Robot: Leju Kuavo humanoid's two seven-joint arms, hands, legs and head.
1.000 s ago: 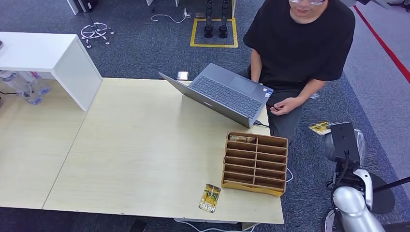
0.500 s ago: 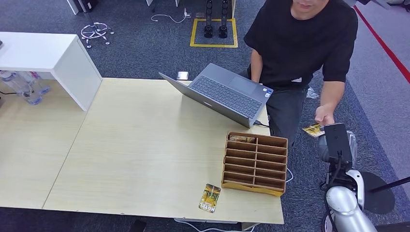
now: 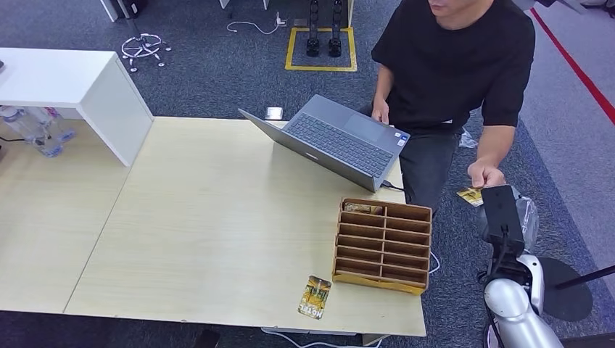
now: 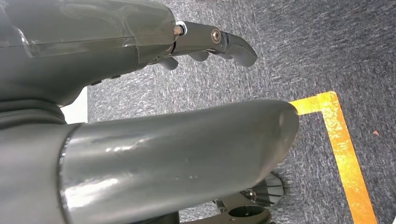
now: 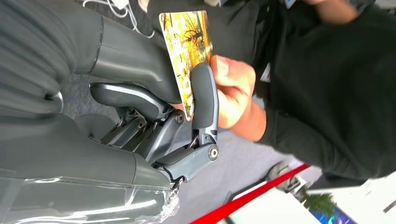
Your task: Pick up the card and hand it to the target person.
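The right hand (image 5: 187,116) pinches the card (image 5: 187,56) between its thumb and a dark finger, the card standing on edge above the fingers. Since the frame a second ago, the person has stayed beside the laptop (image 3: 330,141), an arm still reaching toward the robot's right hand. The person's hand (image 5: 233,93) is now at the card, its fingers just behind the robot's pinching finger and touching or nearly touching the card face. In the head view that hand (image 3: 484,175) sits directly above the robot's forearm (image 3: 504,210), with the card (image 3: 470,194) just beside it.

Judgement: the handover is at the transfer point. Release is the remaining step; opening before the person's grip is firm risks dropping the card to the floor.

The left hand (image 4: 205,44) hangs over carpet, fingers loosely extended, holding nothing.

A second card (image 3: 315,296) lies on the surface (image 3: 217,217) beside the wooden organiser (image 3: 383,245).
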